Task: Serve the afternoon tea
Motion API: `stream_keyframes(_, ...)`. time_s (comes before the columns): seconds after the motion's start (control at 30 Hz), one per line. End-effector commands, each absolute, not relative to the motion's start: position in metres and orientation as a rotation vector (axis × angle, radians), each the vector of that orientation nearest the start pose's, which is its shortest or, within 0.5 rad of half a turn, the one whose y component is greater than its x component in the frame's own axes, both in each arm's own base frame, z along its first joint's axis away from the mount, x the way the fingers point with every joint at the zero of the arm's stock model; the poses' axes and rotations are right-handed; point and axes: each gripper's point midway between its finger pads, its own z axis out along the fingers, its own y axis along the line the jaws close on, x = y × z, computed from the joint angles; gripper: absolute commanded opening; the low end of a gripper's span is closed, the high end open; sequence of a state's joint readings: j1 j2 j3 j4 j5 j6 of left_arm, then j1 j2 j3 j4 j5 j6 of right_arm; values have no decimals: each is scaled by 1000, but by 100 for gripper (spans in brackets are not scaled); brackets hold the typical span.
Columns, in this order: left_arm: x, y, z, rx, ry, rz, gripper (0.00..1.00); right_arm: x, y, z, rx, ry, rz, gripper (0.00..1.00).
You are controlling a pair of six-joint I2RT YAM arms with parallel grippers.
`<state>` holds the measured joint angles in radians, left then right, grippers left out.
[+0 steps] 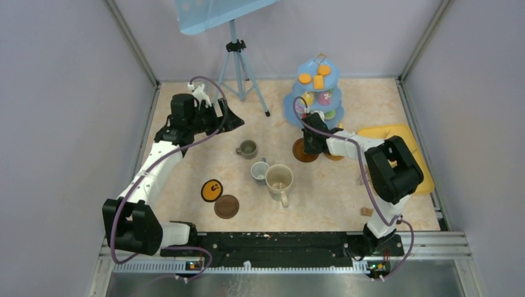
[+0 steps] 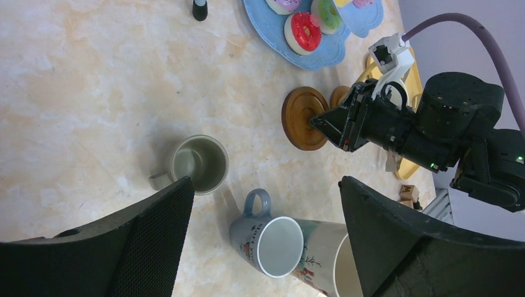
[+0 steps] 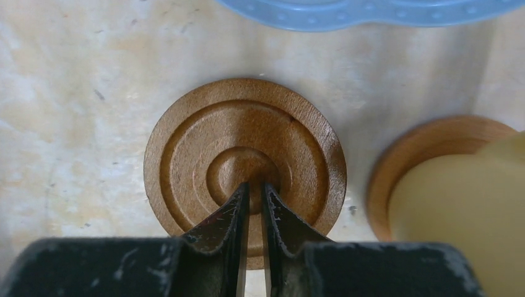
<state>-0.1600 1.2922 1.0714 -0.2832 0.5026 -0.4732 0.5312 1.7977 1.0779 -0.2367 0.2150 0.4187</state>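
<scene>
The right gripper (image 3: pixel 254 189) is held low over a round brown wooden coaster (image 3: pixel 192 154). Its two black fingers (image 3: pixel 226 216) are almost pressed together, with only a thin slit left between them, and nothing is seen in the slit; the fingertips are set over the middle ring of the coaster, but whether it is touched cannot be told. Just to the right of these fingers a second brown coaster (image 3: pixel 396 161) is seen, and a yellow mug (image 3: pixel 458 210) is stood on it; just past the fingertips lies the rim of the light-blue three-tier cake stand (image 3: pixel 371 12), which is stood on the pale stone-look table (image 3: pixel 74 93); small toy cakes (image 1: pixel 318 81) are laid on its tiers; a flat yellow tray (image 1: pixel 402 133) is seen further right, behind the arm. The left gripper (image 2: pixel 266 185) is held up above the table; its fingers (image 2: pixel 142 235) are spread wide and nothing is held between them. In the left wrist view a small grey-green mug (image 2: pixel 199 164) is seen upright near the tip of one finger; a small grey-blue mug (image 2: pixel 269 244) is seen in the gap between the fingers; a large cream mug (image 2: pixel 322 260) is stood just beside it, close to the other finger. A third, dark brown coaster (image 1: pixel 226 206) is laid well apart from both grippers, on the near side of the mugs.
</scene>
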Motion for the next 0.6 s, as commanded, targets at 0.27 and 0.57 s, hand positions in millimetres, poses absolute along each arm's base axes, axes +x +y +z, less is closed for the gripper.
stream_keyframes(0.27,359,-162,249,51,2067,-888,93,374,197,100,-153,2364,237,24)
stream_keyframes(0.57,368,-150,269,99,2026,-765,93,321,237,211,-197,2232,617,70)
